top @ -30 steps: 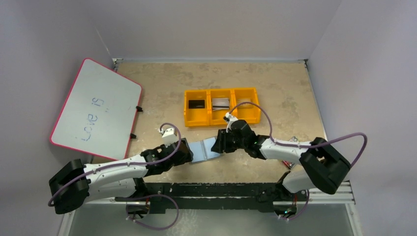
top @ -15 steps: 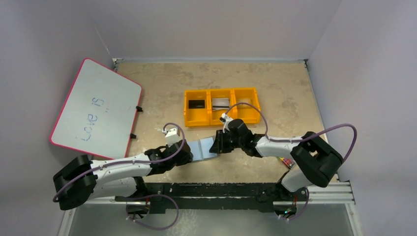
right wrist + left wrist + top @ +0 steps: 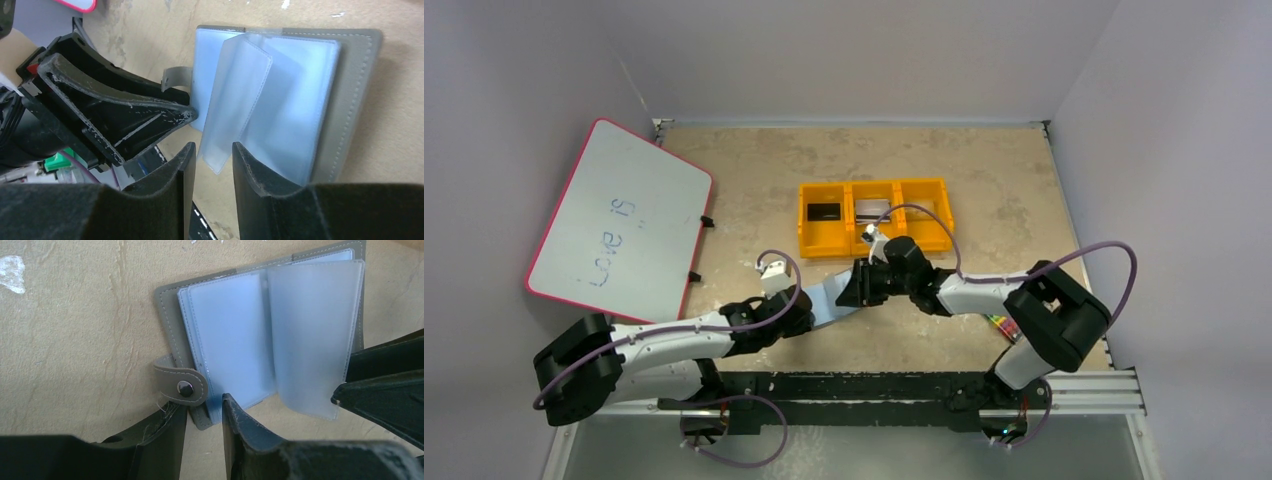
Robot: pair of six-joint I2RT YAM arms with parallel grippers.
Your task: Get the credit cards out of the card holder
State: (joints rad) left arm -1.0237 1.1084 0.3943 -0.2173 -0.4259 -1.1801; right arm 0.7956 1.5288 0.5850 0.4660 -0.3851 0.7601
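Grey card holder (image 3: 230,340) lies open on the worktop (image 3: 75,340). Half-closed, the left pincer (image 3: 202,407) straddles its edge, the right pincer (image 3: 214,150) a clear sleeve (image 3: 240,95); grip unclear.

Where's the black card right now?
Top view: the black card lies in the left compartment of the yellow tray, beyond the open card holder.
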